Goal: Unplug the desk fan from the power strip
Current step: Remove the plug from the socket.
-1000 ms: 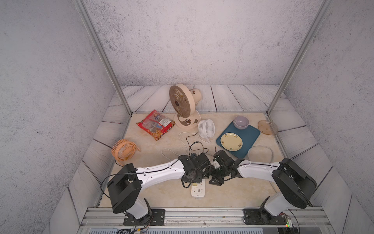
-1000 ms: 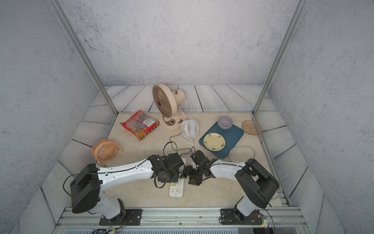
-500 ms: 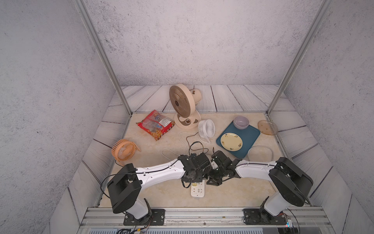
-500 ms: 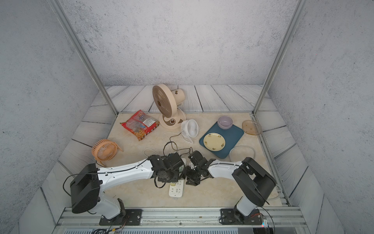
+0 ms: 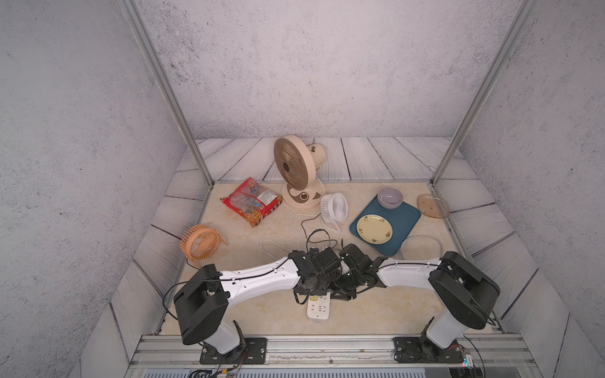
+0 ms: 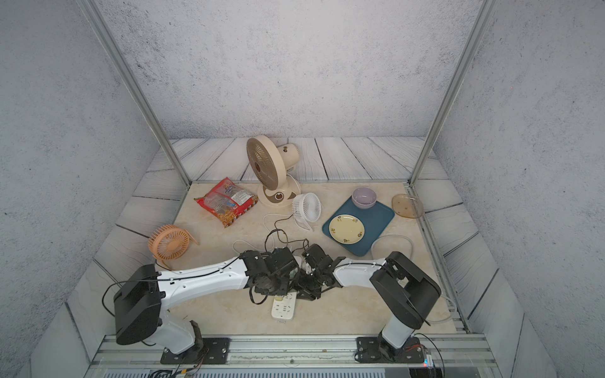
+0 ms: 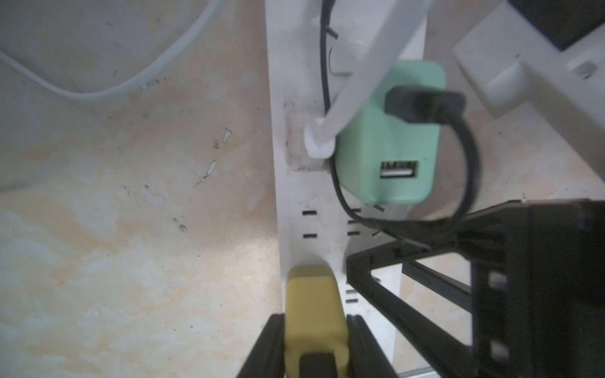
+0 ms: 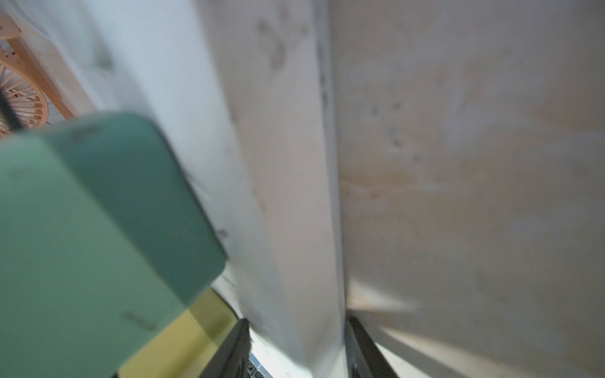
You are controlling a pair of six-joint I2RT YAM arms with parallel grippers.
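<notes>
Left fingers (image 7: 268, 347) clamp yellow adapter (image 7: 314, 307); right fingers (image 8: 360, 353) straddle power strip (image 7: 294, 196), grip unconfirmed: pin strip to desk (image 7: 131, 261), pull adapter straight.

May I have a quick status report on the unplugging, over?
Left pincer shut on yellow plug, not yet out. Right pincer closing on power strip. Green adapter, black cable close alongside.

The power strip (image 5: 318, 307) lies foremost, a standing fan (image 5: 291, 167) well behind it and a tray (image 5: 404, 217) back to its right.
</notes>
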